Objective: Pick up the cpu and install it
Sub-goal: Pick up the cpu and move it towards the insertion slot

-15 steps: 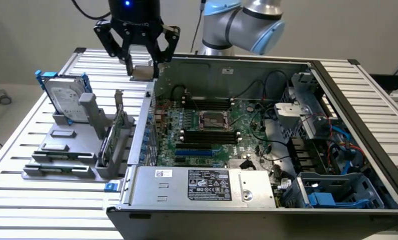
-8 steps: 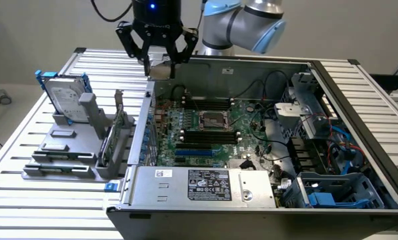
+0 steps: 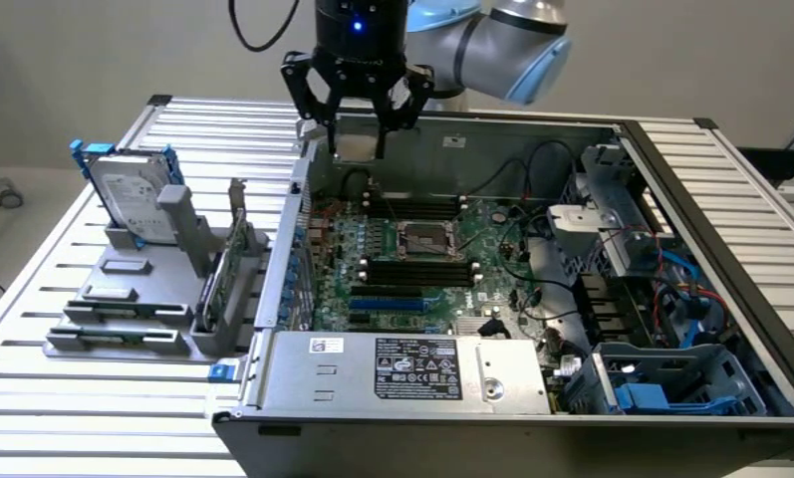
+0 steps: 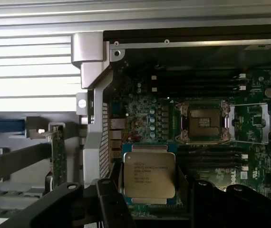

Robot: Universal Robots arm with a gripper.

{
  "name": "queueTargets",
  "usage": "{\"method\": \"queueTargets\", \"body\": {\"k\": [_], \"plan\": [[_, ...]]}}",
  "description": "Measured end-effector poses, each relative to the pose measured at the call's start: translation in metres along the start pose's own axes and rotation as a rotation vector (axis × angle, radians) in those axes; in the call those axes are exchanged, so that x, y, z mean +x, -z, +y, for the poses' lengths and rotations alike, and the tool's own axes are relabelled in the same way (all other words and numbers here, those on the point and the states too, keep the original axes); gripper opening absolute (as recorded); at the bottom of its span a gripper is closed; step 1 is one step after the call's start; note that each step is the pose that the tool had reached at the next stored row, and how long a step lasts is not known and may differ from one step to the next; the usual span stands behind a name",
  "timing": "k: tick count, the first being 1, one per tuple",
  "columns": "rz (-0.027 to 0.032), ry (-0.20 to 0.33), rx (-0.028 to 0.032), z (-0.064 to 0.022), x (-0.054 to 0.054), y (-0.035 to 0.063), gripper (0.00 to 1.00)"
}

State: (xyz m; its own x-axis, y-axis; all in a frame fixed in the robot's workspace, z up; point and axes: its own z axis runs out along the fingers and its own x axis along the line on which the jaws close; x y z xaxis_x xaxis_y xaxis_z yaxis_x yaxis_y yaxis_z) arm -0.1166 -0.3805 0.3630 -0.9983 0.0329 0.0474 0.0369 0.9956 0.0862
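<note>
The cpu [image 4: 149,173], a flat square chip with a silvery top and printed lettering, sits between my dark fingers [image 4: 108,202]. My gripper [image 3: 357,127] is shut on it, and the chip shows as a pale square [image 3: 358,146] below the fingers. I hold it in the air over the back corner of the open computer case [image 3: 410,408], toward the exterior view's left. The dark metal-framed socket [image 3: 423,237] lies open on the motherboard, lower and off to one side of the chip. From the wrist, the socket [image 4: 203,122] is seen apart from the chip.
A silver hard drive with blue rails [image 3: 133,197] stands upright in a grey fixture [image 3: 125,309] at the exterior view's left. An expansion card [image 3: 226,261] stands beside the case wall. Power supply [image 3: 416,370], cables and drive cages [image 3: 662,383] crowd the case. The slatted table [image 3: 91,408] surrounds it.
</note>
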Motion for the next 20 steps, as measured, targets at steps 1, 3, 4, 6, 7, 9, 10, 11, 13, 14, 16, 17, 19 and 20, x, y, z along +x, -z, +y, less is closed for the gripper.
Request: {"method": "queueTargets", "body": {"k": [1,3,4,6,7,9,10,11,13,14,16,17,19,20], "plan": [[-0.0001,0.0,-0.0001,0.0021,-0.004,-0.0018,0.55],[0.0001,0.0,0.0,0.0064,-0.014,-0.0054,0.55],[0.0002,0.0,0.0001,0.0085,-0.018,-0.0071,0.55],[0.0002,0.0,0.0,0.0128,-0.028,-0.0109,0.55],[0.0002,0.0,0.0,0.0148,-0.032,-0.0127,0.55],[0.0002,0.0,0.0,0.0188,-0.041,-0.0162,0.55],[0.0003,0.0,0.0,0.0208,-0.046,-0.0179,0.55],[0.0002,0.0,-0.0001,0.0227,-0.05,-0.0197,0.55],[0.0003,0.0,0.0001,0.0266,-0.06,-0.0233,0.55],[0.0003,0.0,-0.0001,0.0284,-0.064,-0.0251,0.55],[0.0002,0.0,-0.0001,0.0311,-0.071,-0.0287,0.55],[0.0004,0.0,0.0001,0.032,-0.074,-0.0303,0.55],[0.0003,0.0,0.0,0.0337,-0.078,-0.0339,0.55],[0.0003,0.0,0.0001,0.0344,-0.081,-0.0357,0.55]]}}
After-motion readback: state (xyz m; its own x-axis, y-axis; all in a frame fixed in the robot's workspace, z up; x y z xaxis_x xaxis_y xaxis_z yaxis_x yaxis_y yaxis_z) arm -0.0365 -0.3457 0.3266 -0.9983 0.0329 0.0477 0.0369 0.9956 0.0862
